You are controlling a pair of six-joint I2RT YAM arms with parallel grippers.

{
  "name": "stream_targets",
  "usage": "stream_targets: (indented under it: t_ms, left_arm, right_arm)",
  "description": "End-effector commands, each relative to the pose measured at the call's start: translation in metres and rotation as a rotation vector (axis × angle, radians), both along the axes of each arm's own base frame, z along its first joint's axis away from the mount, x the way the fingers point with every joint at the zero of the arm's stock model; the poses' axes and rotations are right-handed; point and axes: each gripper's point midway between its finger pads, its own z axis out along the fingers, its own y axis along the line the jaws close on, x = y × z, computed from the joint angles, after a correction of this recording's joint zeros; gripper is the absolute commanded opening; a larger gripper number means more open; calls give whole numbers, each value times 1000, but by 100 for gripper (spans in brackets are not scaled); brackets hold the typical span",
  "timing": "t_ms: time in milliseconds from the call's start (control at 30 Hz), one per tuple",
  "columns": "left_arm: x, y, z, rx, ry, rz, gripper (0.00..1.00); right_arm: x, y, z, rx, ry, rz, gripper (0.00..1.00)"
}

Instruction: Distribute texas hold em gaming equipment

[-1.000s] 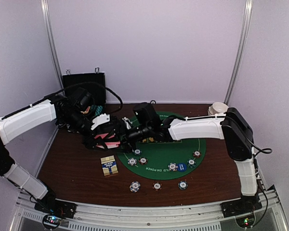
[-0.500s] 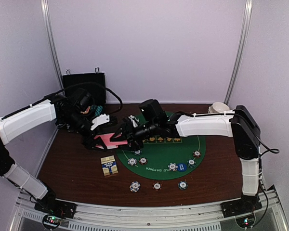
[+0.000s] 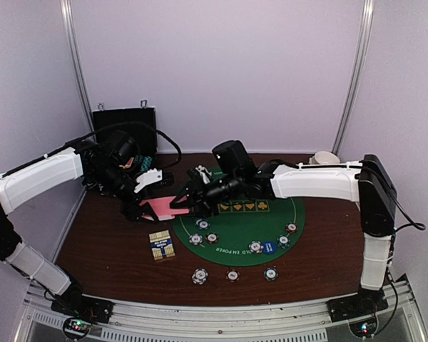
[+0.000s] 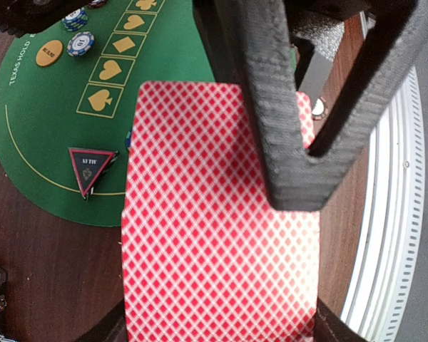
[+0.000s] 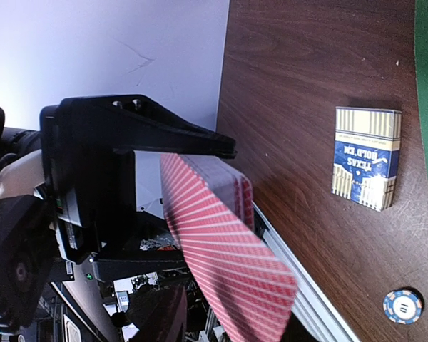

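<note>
Pale walls [image 3: 221,71], dark wooden table [image 3: 100,249]

Cards [image 4: 214,235] smooth, glossy printed paper; table [image 3: 107,246] dark polished wood; mat [image 3: 246,226] matt green felt.

surface [image 3: 107,249]: poker mat [image 3: 239,226] centre-right | card box [image 3: 161,246]: just left of mat | three poker chips [image 3: 232,274]: row between mat and near edge | hard case [image 3: 125,130]: far-left corner | bowl [image 3: 325,158]: far-right corner

Bright, even light; pink-backed cards [image 5: 228,285] blur up close.
</note>
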Motion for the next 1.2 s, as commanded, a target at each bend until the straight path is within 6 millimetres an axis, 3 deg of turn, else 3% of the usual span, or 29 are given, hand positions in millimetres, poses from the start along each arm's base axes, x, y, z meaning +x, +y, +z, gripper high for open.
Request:
stream_targets:
  t_ms: [0, 300, 567, 833, 967, 1167]
  left_arm:
    - [5, -3, 16, -42, -57, -1, 0]
    - [5, -1, 16, -35, -63, 1, 0]
    - [7, 7, 12, -7, -76, 14, 0]
    - [10, 18, 9, 6, -83, 39, 0]
    - [8, 19, 9, 7, -77, 38, 0]
    - [7, 19, 10, 1, -73, 38, 0]
  right_arm:
    - [0, -14, 6, -31, -18, 2, 31]
    - [8, -26, 14, -44, -26, -11, 0]
    - [16, -42, 21, -59, -31, -16, 0]
    - [55, -76, 9, -91, -49, -76, 0]
    - [74, -71, -12, -116, -47, -74, 0]
    - [103, -45, -47, -134, -47, -74, 0]
